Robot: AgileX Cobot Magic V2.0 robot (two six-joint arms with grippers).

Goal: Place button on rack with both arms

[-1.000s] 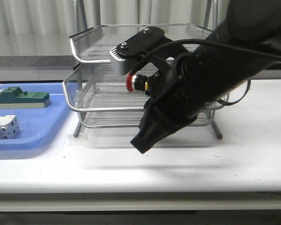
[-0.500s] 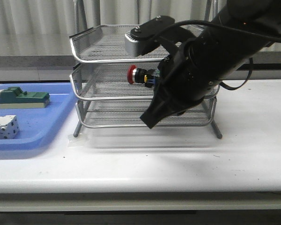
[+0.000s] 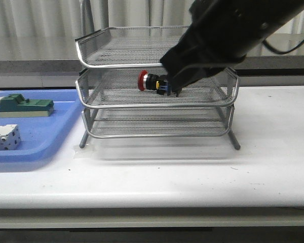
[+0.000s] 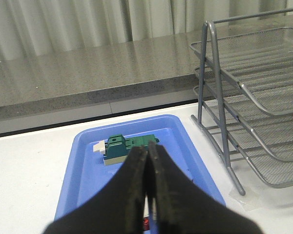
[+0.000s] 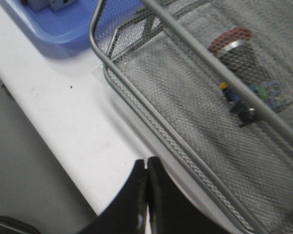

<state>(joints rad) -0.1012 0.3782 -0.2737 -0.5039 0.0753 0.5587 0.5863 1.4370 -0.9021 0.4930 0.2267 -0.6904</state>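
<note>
The button (image 3: pixel 151 82), red cap to the left, lies on its side in the middle tier of the silver wire rack (image 3: pixel 157 105). My right arm (image 3: pixel 218 35) hangs over the rack's right half, just right of the button and apart from it. In the right wrist view my right gripper (image 5: pixel 146 165) is shut and empty over the white table in front of the rack (image 5: pixel 136 92); the button (image 5: pixel 237 53) shows through the mesh. My left gripper (image 4: pixel 147 148) is shut and empty above the blue tray (image 4: pixel 88 161). The rack (image 4: pixel 244 87) stands to its side.
The flat blue tray (image 3: pixel 40 136) lies left of the rack, holding a green block with a beige base (image 3: pixel 24 106) and a white terminal block (image 3: pixel 4 137). The green block also shows in the left wrist view (image 4: pixel 124 146). A curtain hangs behind the table.
My right arm rose up and to the right. The button has stayed put for the last half second.
</note>
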